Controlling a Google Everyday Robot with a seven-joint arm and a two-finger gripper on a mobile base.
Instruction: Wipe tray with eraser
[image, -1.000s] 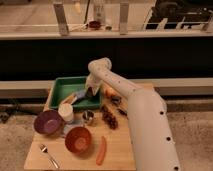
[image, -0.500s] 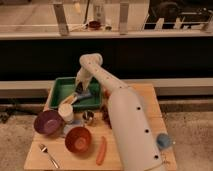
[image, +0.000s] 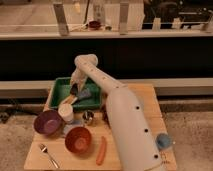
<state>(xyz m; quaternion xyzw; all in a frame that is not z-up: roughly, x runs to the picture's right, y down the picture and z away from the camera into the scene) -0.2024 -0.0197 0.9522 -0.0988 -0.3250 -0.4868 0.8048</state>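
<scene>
The green tray (image: 56, 96) lies at the back left of the wooden table. My gripper (image: 75, 90) reaches down into it from the arm's elbow above and sits over the tray's middle. The eraser (image: 84, 93), a small light blue block, lies on the tray floor just right of the gripper. I cannot tell whether the gripper touches it. A tan-yellow stick (image: 69, 99) lies in the tray in front of the gripper.
In front of the tray stand a white cup (image: 65, 111), a purple bowl (image: 47, 122), an orange bowl (image: 78, 139) and a small metal cup (image: 88, 116). A fork (image: 48, 155) and an orange sausage-shaped piece (image: 101, 150) lie near the front edge. My arm covers part of the table's right half.
The arm has swung left: the gripper moved from the tray's right edge to its middle, and the arm body now hides less of the table's right side.
</scene>
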